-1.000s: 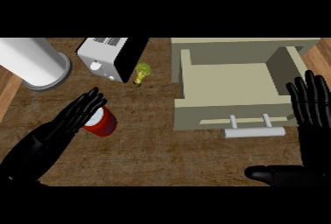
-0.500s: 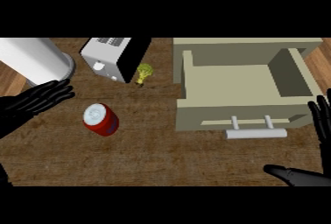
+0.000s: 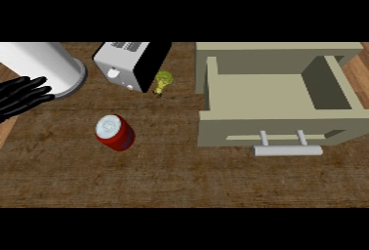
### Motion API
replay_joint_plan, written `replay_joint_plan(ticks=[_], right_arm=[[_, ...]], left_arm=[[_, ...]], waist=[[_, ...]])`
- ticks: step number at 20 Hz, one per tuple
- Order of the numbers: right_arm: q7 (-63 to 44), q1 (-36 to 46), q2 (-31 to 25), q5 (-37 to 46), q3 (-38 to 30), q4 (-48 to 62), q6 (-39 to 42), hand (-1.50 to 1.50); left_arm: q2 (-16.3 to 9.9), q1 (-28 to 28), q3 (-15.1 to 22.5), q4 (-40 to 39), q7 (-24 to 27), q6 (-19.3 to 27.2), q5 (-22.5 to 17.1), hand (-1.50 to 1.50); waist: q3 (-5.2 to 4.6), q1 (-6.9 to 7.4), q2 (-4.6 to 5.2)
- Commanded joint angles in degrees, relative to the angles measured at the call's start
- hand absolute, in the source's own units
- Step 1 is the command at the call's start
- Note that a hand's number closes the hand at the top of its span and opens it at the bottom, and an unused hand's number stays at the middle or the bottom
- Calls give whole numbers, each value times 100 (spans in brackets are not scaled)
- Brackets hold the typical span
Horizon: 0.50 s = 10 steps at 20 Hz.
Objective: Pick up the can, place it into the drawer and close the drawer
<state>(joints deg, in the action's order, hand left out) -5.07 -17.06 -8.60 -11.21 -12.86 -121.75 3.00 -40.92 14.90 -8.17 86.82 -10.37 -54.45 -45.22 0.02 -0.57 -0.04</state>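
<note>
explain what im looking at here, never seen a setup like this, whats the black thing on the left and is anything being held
You are looking steeply down at a wooden kitchen counter, as if from the robot's own head. The black shape at the left edge is the robot's left hand, fingers fairly straight and holding nothing; the right hand is out of the picture. On the counter stands a red can with a silver top, clear of the hand. Behind it are a white cylinder, a white and black toaster and a small yellow-green object that I cannot identify. On the right is a beige drawer, pulled open with nothing visible inside, with a pale bar handle on its front. The can is meant to go into it; nothing is held at this moment.
</note>
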Motion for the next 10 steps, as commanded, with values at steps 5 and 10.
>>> replay_joint_plan(ticks=[5, 10], right_arm=[[487, -406, -126, -566, -662, 307, 709, -150], [165, -581, -56, -589, -717, -158, 797, -150]], left_arm=[[-369, 538, 320, -875, -903, 164, -1240, -150], [-172, 548, 626, -518, -1490, 744, -1678, -150]], waist=[[4, -31, 3], [1, 6, -3]])
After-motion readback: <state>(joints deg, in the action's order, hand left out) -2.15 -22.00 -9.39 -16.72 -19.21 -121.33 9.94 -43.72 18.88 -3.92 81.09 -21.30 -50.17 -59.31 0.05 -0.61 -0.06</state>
